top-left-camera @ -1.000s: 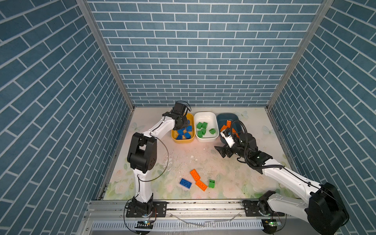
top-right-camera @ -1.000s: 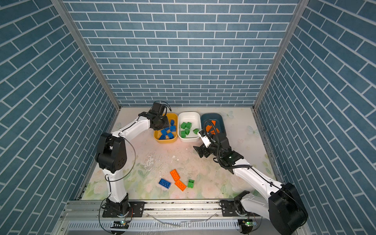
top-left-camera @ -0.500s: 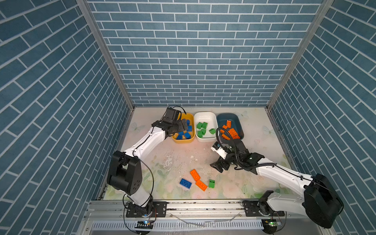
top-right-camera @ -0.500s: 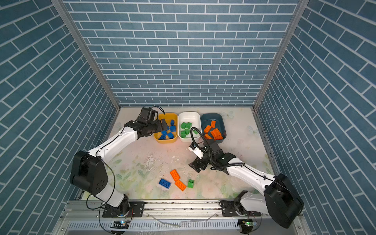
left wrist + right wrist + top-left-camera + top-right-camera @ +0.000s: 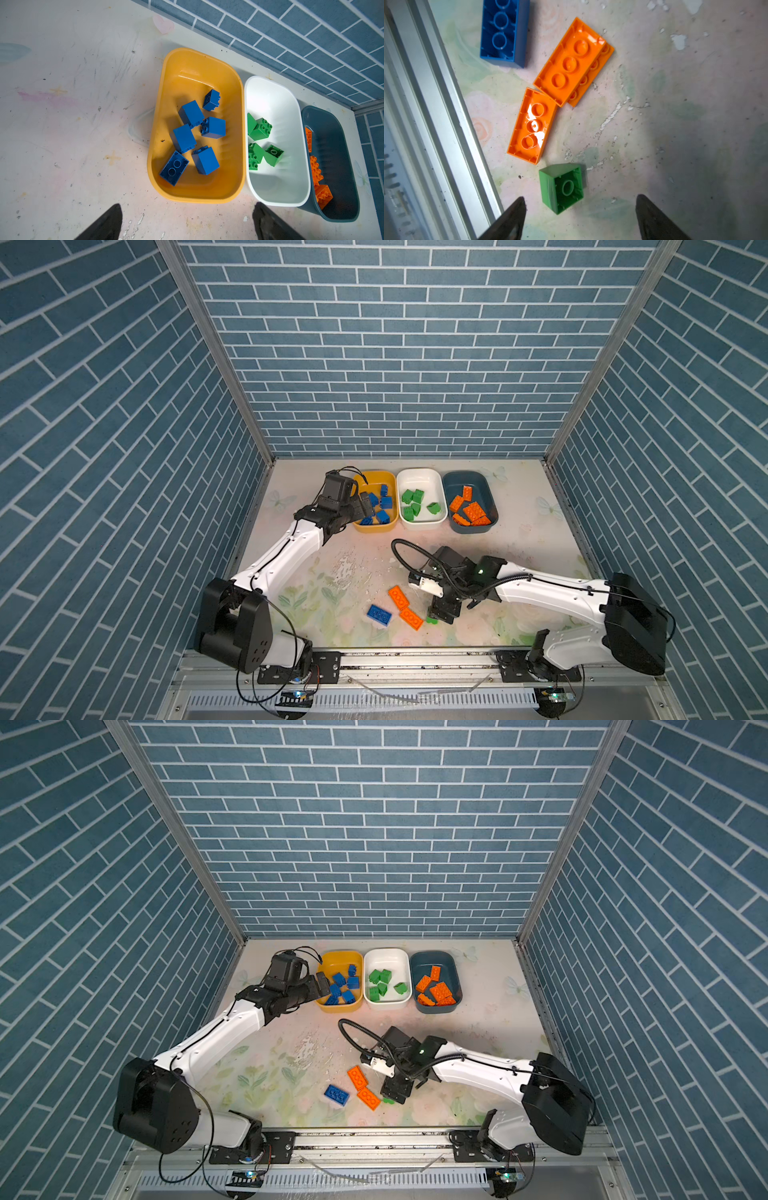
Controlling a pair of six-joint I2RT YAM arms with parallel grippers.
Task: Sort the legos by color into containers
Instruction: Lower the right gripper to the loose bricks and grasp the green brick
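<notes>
The yellow tub (image 5: 376, 480) holds several blue legos (image 5: 184, 137), the white tub (image 5: 419, 480) green ones (image 5: 260, 128), the teal tub (image 5: 464, 482) orange ones (image 5: 471, 510). My left gripper (image 5: 187, 216) hangs open and empty at the yellow tub's near left edge (image 5: 365, 506). Near the front edge lie a blue brick (image 5: 504, 31), two orange bricks (image 5: 571, 62) (image 5: 532, 124) and a green brick (image 5: 561, 188), all undersides up. My right gripper (image 5: 579, 209) stands open low over the green brick (image 5: 431, 619), which sits just ahead of its fingertips, untouched.
The metal front rail (image 5: 452, 124) runs close beside the loose bricks and my right gripper. Brick-patterned walls close the sides and back. The three tubs stand side by side at the back of the flowered table (image 5: 332, 572).
My left gripper opened and drew back from above the yellow tub to its edge. My right arm swung from the teal tub down to the loose bricks at the front.
</notes>
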